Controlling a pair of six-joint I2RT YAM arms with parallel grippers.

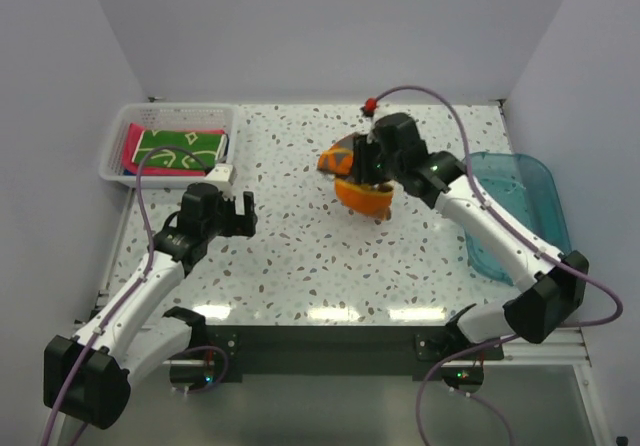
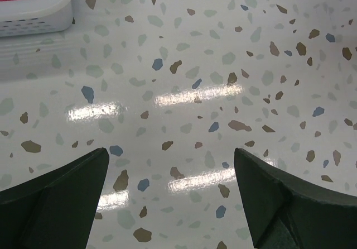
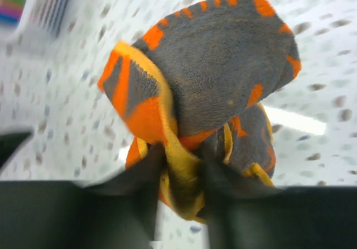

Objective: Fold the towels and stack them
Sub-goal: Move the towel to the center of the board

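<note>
Right wrist view: the right gripper (image 3: 178, 168) has its fingers pinched narrow on a bunched fold of the dark grey towel (image 3: 223, 65), with the orange and yellow trim squeezed between them. The rest of the cloth bulges beyond the fingers in a loose wad over the far middle of the table (image 1: 300, 256). I cannot tell whether its lowest part touches the surface.

The grip takes only a small gather near one edge. I judge the main risk to be the cloth sliding out if the arm swings quickly. It could also come down as a crumpled heap with its corners hidden, which cannot be folded until it is spread flat. The picture is blurred, which suggests motion and makes a slip more likely.

Further out, the left gripper (image 2: 170, 165) stands wide and empty above bare table, well apart from the towel, so it cannot steady it. The white basket (image 1: 112, 156) at the far left holds the green patterned towel (image 1: 180, 149) over a pink towel (image 1: 135, 146). The blue tub (image 1: 510, 216) lies close beside the right arm, which could knock it when swinging.
</note>
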